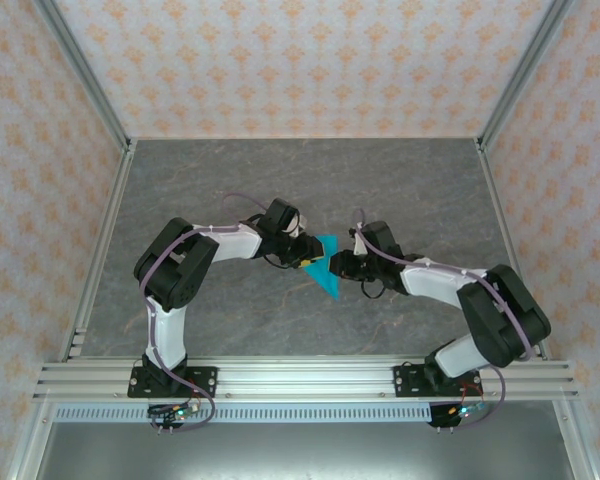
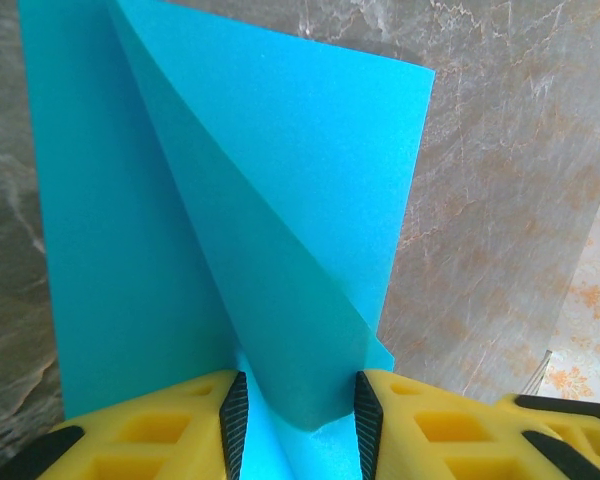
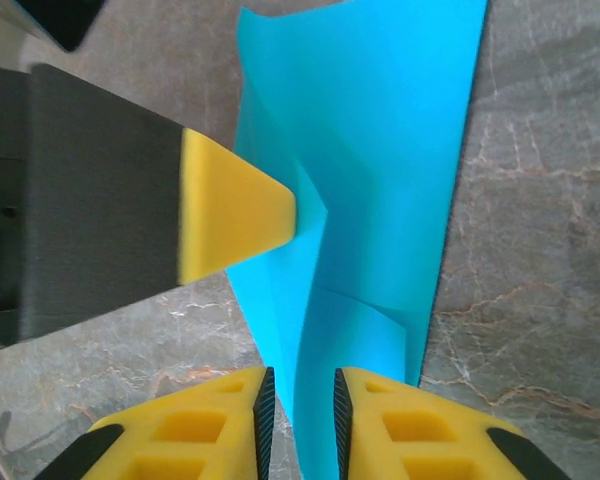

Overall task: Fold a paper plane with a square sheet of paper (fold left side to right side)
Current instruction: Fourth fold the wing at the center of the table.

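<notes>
A gray table [image 1: 280, 180] that looks like stone lies under the left gripper [image 1: 305, 255] and the right gripper [image 1: 338, 268]. Far past them is a back wall [image 1: 300, 60], pale with little orange flowers. Out to each side are a left wall [image 1: 30, 150] and a right wall [image 1: 580, 150] just like it. Shiny metal posts [image 1: 85, 75] stand in the corners. The light is bright and even.

Black-and-white arms [image 1: 180, 270], purple cables [image 1: 238, 197], yellow fingers [image 2: 160, 440]

We're in a lab-type robot cell: alu profile frame [image 1: 90, 90], patterned wallpaper panels [image 1: 300, 60], grey marble-look tabletop [image 1: 300, 180], left arm [image 1: 180, 270] & right arm [image 1: 480, 300] bolted to front rail [image 1: 300, 378].
</notes>
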